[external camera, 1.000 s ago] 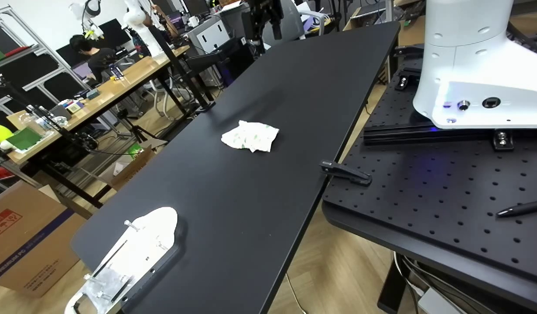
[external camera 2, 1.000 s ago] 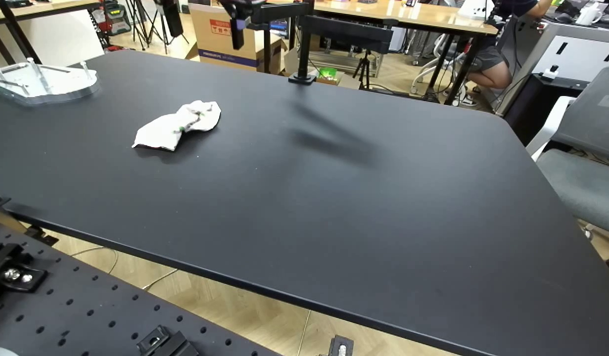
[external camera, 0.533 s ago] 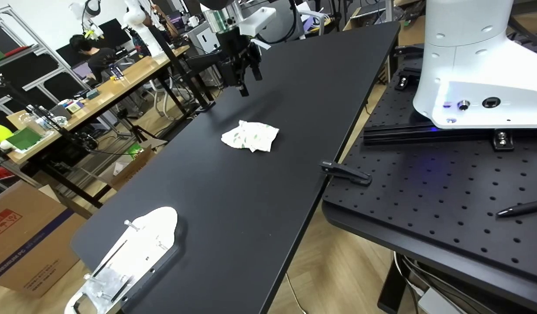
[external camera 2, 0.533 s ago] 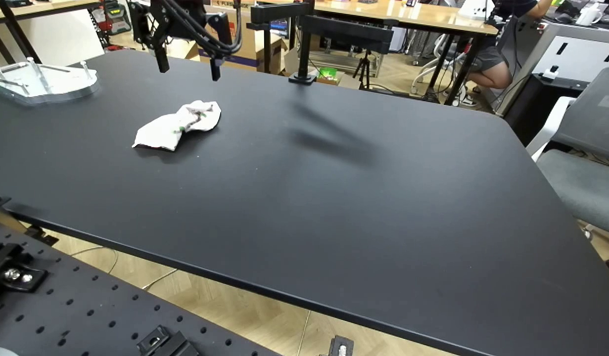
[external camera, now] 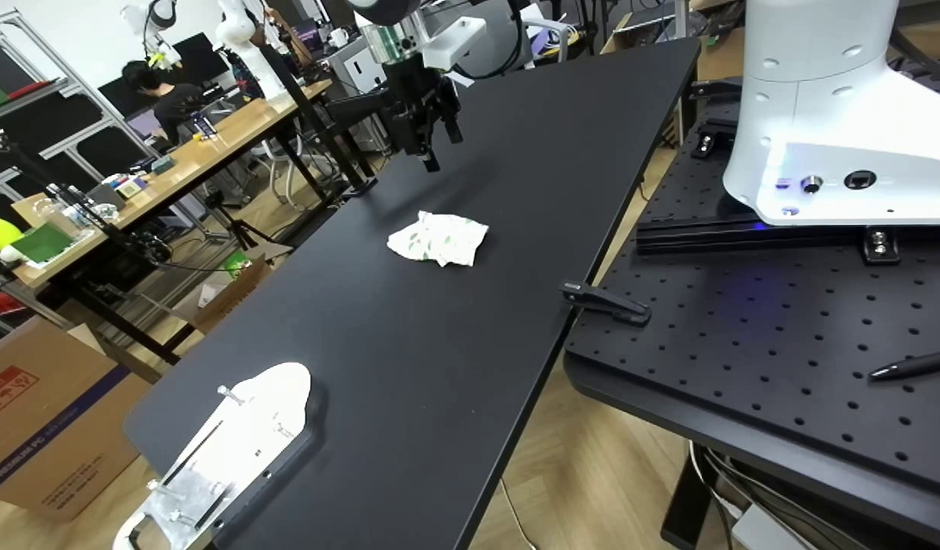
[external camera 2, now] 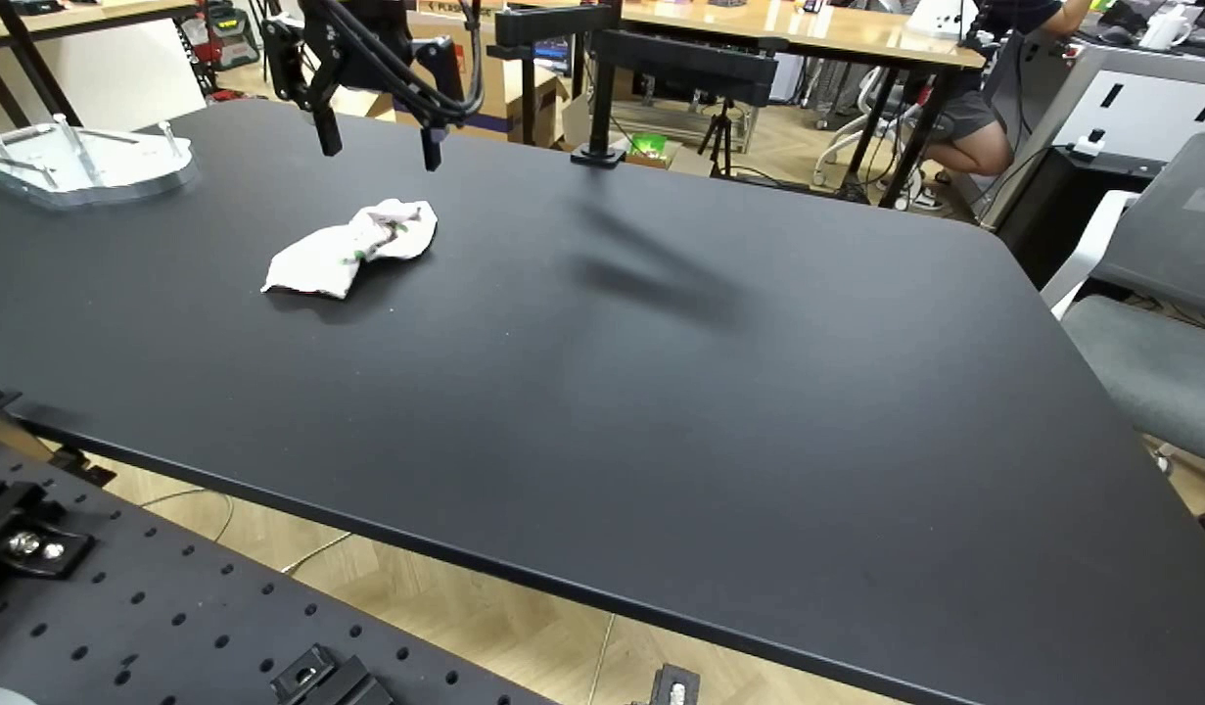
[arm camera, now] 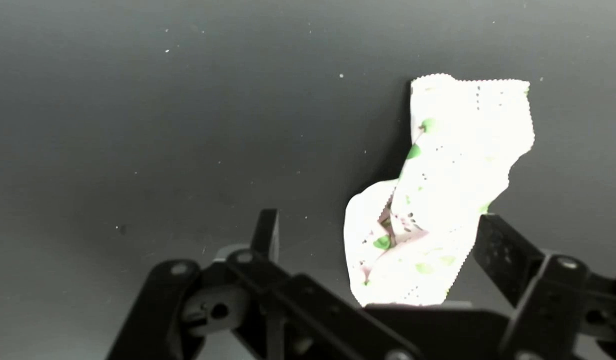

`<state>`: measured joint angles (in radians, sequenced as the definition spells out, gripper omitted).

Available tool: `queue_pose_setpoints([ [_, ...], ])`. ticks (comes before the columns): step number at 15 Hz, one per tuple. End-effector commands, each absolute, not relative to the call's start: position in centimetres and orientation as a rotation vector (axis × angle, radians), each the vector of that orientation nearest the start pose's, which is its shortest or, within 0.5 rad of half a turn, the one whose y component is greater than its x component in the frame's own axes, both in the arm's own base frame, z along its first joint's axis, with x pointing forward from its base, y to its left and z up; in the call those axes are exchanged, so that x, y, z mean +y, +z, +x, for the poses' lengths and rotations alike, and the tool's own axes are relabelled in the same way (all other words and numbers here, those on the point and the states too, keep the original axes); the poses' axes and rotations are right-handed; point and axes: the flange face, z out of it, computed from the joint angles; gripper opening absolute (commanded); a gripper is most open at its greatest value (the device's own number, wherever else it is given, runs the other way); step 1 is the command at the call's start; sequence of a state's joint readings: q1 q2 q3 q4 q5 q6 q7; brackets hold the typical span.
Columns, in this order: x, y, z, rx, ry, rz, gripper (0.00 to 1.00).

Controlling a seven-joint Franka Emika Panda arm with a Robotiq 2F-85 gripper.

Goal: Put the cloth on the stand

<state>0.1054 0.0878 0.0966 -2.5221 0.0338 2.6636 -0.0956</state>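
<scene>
The cloth lies crumpled and partly folded on the black table, not held. The gripper hangs above the table, fingers spread well apart and gripping nothing, presumably set wide to straddle the cloth; the loose fold should give purchase. It does not yet sit squarely over the cloth. The white pegged piece, taken to be the stand, lies well apart from the cloth, near the table's end. A black clip bridges table and perforated board, probably to keep them aligned.
</scene>
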Motion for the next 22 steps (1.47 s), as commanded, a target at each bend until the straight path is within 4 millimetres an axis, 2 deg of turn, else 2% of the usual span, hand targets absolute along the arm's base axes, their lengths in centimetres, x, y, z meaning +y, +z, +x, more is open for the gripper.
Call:
queue_pose_setpoints([
  [1, 11.6, 23.0, 47.0, -0.322, -0.132, -3.146, 1.00],
  [3, 11.4, 22.1, 47.9, -0.162, -0.157, -3.195, 1.00],
  [7, 15.1, 19.5, 49.2, 0.112, -0.184, -3.186, 1.00],
  [12, 21.1, 16.8, 49.8, 0.140, -0.155, -3.058, 1.00],
  [14, 22.3, 16.0, 49.9, 0.152, -0.131, -3.041, 1.00],
  [17, 22.4, 15.4, 50.0, 0.186, -0.123, -3.042, 1.00],
  [21, 21.4, 16.0, 49.7, 0.212, -0.109, -3.042, 1.00],
  [22, 21.1, 16.2, 49.6, 0.242, -0.121, -3.039, 0.75],
])
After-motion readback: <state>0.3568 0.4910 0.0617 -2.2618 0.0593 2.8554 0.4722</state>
